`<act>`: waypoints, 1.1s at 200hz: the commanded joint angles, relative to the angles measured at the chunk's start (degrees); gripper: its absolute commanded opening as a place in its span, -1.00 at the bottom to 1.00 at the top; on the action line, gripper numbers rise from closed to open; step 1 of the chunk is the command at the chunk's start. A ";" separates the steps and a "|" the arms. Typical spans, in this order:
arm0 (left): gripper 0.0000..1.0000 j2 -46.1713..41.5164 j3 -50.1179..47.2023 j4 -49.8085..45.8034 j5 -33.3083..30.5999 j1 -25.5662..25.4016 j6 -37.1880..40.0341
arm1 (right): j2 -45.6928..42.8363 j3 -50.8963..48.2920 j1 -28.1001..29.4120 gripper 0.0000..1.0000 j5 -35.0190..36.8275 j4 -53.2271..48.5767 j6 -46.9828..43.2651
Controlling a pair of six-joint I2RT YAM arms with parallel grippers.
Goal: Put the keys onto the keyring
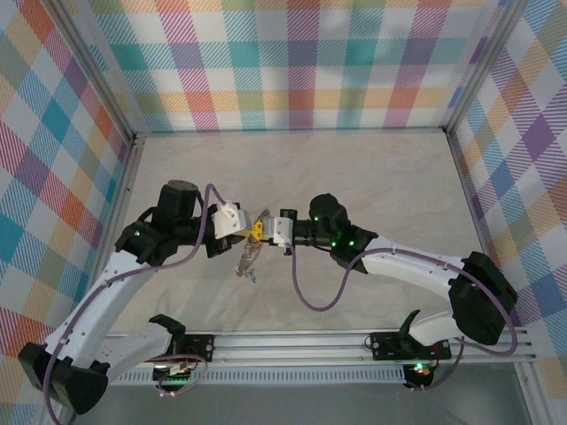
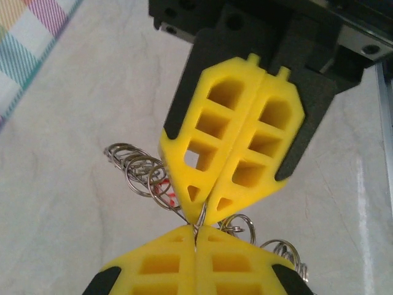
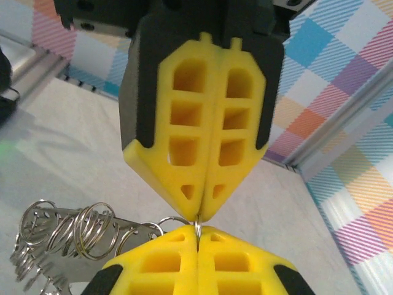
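the two arms meet tip to tip over the middle of the pale, marbled beige desk [image 1: 354, 177], which is fenced in by plaid walls [image 1: 292, 62] in many colours. the left gripper [image 1: 252, 230], with yellow latticed plastic fingers, points toward the right. the right gripper [image 1: 266, 227], built the same way, points back at it. their tips are almost touching.

both grippers are narrow. in each wrist view the two yellow fingers of either one lie pressed flat together, and a thin bit of silvery wire stands in the slit where the four tips meet. that wire belongs to the silvery thin-wire keyring [image 3: 177, 219], so each gripper is clamped on the keyring from its own side, and it is held up off the desk between them.

from the pinch a chain of small linked metal rings [image 3: 92, 230] hangs down and off to one side. in the top view it is a slim, glinting bundle dangling below the grippers; whether its lower end touches the desk cannot be told.

in the left wrist view a small red piece [image 2: 164, 189] sits behind the coils of the chain. it may be the red head of a key, but it is too small and too hidden to be sure. a flat silvery strip [image 3: 55, 270] lies among the rings in the right wrist view.
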 commanded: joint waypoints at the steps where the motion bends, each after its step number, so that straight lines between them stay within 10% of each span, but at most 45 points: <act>1: -1.00 2.47 4.24 -1.12 -1.42 0.70 -4.98 | -1.21 1.88 3.18 -1.00 6.30 -0.34 -8.32; 107: -1.00 6.88 7.39 -1.05 11.44 6.01 -9.48 | -2.76 0.31 4.85 -1.00 17.01 0.54 -20.21; 142: -0.44 1.05 3.34 -0.14 13.53 8.19 -2.05 | -6.70 -2.47 0.28 -1.00 4.57 2.96 -8.51; 220: -0.31 -1.91 -1.57 8.67 19.93 8.37 -3.48 | -5.15 0.44 -9.58 -1.00 -25.46 3.00 12.85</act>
